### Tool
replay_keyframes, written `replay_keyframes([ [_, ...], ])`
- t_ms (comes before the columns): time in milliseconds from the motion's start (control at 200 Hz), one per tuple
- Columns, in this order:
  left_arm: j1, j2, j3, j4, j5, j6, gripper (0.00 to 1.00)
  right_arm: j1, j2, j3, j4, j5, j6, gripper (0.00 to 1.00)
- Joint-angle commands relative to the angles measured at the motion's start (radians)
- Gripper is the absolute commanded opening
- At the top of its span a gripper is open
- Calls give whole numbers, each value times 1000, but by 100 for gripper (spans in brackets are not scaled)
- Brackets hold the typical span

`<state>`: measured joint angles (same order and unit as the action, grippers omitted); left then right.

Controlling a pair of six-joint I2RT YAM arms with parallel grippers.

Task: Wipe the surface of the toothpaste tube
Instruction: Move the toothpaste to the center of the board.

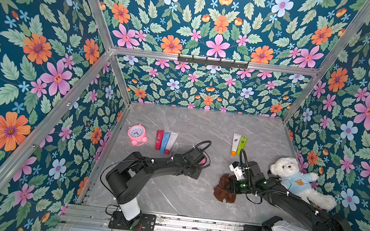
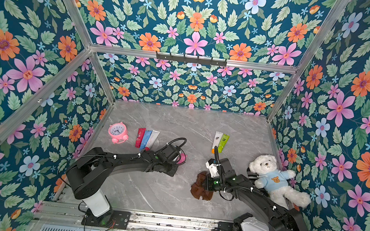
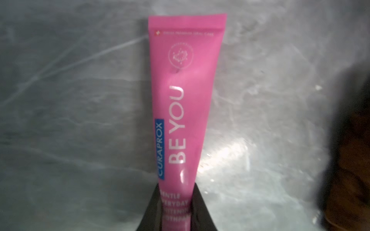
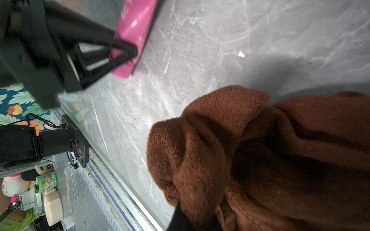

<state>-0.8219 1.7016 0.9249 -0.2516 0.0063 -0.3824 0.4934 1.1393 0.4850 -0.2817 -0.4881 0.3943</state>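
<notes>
a: what's the ground like, from the near edge outward?

b: a metal rail (image 1: 202, 227) runs along 6 o'clock. two black arms are bolted to it, the left arm (image 1: 154, 164) and the right arm (image 1: 288, 199). beyond lies a grey marble counter (image 1: 201, 127) with white veins, glossy under the light. walls (image 1: 43, 57) of blue wallpaper with leaves and orange, pink and pale flowers close it in, held by an aluminium frame (image 1: 97, 16). a black hook rack (image 1: 212, 62) sits high at 12.

a: and the counts?

b: one brown cloth (image 1: 222, 191) at 5 o'clock, bunched and clenched in the right jaws. one pink toothpaste tube (image 3: 186, 100) near the centre, pinched at its narrow end by the left jaws, apart from the cloth. one white teddy bear (image 1: 295, 178) at 3, by the right wall. one pink alarm clock (image 1: 136, 134) at 10. five more tubes: a red tube (image 1: 159, 139), a blue tube (image 1: 165, 142) and a white tube (image 1: 171, 141) side by side at 10, between the clock and the centre. an orange-capped tube (image 1: 235, 143) and a green tube (image 1: 241, 145) are paired at 2. six tubes altogether.
</notes>
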Motion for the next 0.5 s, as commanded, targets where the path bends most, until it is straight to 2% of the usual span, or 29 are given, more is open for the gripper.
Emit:
replay_keyframes([
  [0, 60, 15, 27, -67, -69, 58, 14, 2, -9, -2, 11, -11, 9, 0],
  [160, 182, 37, 68, -101, -92, 117, 14, 2, -5, -5, 19, -7, 11, 0],
  [495, 344, 109, 202, -168, -97, 222, 14, 1, 24, -6, 31, -7, 8, 0],
])
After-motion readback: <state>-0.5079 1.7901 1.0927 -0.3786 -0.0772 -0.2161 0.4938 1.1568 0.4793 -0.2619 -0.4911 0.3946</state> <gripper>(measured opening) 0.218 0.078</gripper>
